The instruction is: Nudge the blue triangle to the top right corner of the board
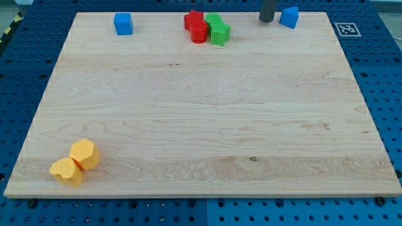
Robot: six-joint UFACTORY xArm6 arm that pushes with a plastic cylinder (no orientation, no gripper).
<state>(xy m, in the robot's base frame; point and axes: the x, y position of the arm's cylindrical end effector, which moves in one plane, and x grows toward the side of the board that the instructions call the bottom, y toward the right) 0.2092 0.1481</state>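
Nearest us: two yellow plastic blocks, one hexagonal and one heart-shaped, touching each other at the near-left corner of the light wooden board, well apart from everything else.

Far edge, left to right: one blue cube-like plastic block on its own; a touching cluster in the middle made of a red plastic block pair on the left and a green plastic block pair on the right (exact shapes hard to make out); then our target, the small blue triangular plastic block, near the far-right corner but not yet in it.

Our dark rod tip sits just left of the blue triangle, very close; contact can't be confirmed from this angle. No jaws on this rig, just a bare rod, so nothing to open or close.

Count: 2 yellow, 2 red as far as we can tell, 2 green likewise, 2 blue (one cube, one triangle).

Handling, our judgement: the triangle looks light, rigid and not fragile, and should slide easily on smooth wood. No gripping possible; we push only. Best contact is mid-height on its left face, centred, so it translates right rather than spinning. Off-centre contact on a slanted face probably rotates it or lets it slip past the tip. It lies close to the far edge, so keep the push parallel to that edge to avoid sending it off the board.

A black-and-white fiducial marker sits just off the far-right corner on the blue perforated table.
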